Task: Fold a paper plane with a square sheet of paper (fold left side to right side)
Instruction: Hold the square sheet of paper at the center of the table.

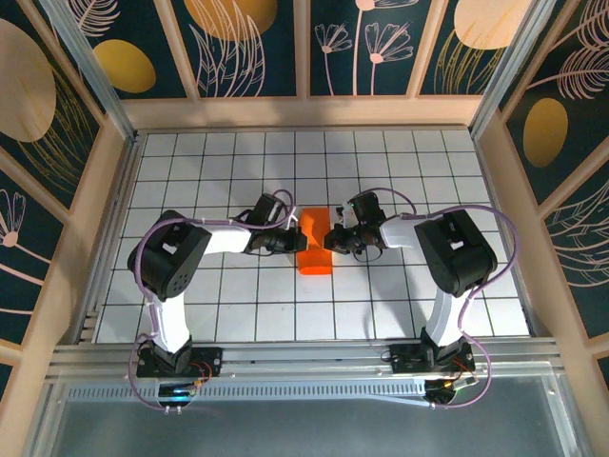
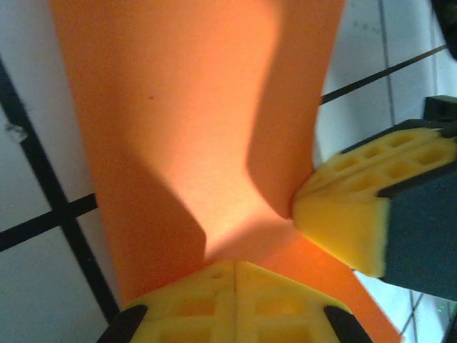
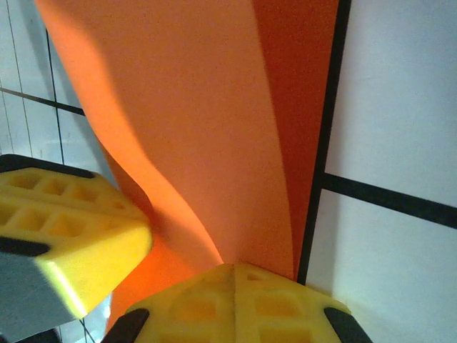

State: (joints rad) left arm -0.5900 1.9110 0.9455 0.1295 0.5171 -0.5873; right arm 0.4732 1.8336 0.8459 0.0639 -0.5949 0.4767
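We see a thin bright orange sheet of paper (image 2: 178, 143), matt and smooth. The yellow grid-moulded finger pads (image 2: 193, 307) look like matt plastic. The white tiled tabletop (image 1: 238, 162) has a faint sheen. Its pale frame (image 1: 304, 112) looks wooden, and its near rail (image 1: 304, 357) looks like ribbed metal.

top: high overhead, whole table (image 1: 238, 305) | wrists: close-up, facing each other | shared: orange paper (image 2: 178, 128)

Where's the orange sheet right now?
In the top view the square sheet of paper sits mid-table, between the left gripper and the right gripper, both pinching it.
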